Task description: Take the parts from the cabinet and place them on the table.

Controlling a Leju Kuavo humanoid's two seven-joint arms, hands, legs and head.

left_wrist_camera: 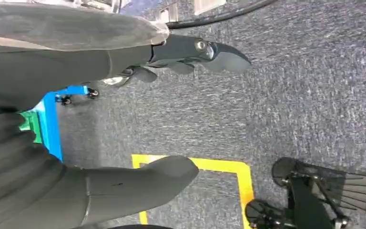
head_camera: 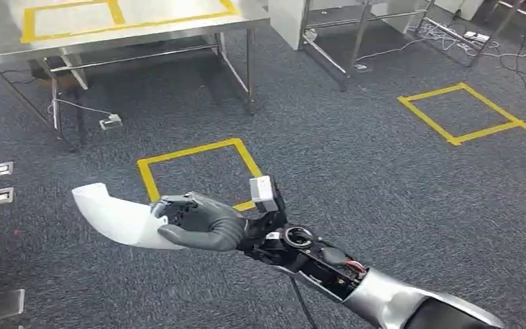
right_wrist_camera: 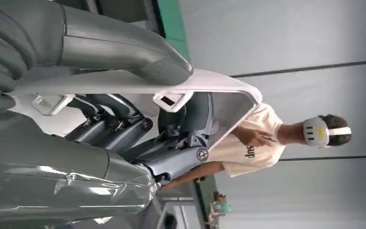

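- Right hand point(head_camera: 202, 223) has its fingers wrapped around the white part point(head_camera: 113, 216), a curved white plastic shell piece. The right wrist view backs that up: the thumb point(right_wrist_camera: 124, 45) lies over the part's point(right_wrist_camera: 138, 86) outer face and the darker fingers point(right_wrist_camera: 124, 129) curl in underneath, so it looks like a proper grip to me, not just a pinch.
- So the part's out in the air over the grey carpet point(head_camera: 383, 192), carried at the end of the right arm, roughly above the nearest yellow tape square point(head_camera: 198, 168) on the floor.
- The bit that matters: the part's long axis runs on from the hand toward the robot's left, and the free end sticks well out past the fingers. That tip leads, not the hand.
- The metal table point(head_camera: 109, 27) with the yellow tape outline point(head_camera: 120, 17) is ahead and off to the left, well apart from the part right now. I'd guess that's the drop spot, so there's walking to do before any placing.
- Left hand point(left_wrist_camera: 162, 114) hangs down over the carpet, thumb and fingers apart, nothing in it. The right arm does this one.
- My worry is that overhanging tip meeting the table edge first on approach.
- There's a person point(right_wrist_camera: 267, 138) wearing a headset in the right wrist view, standing off behind the part.
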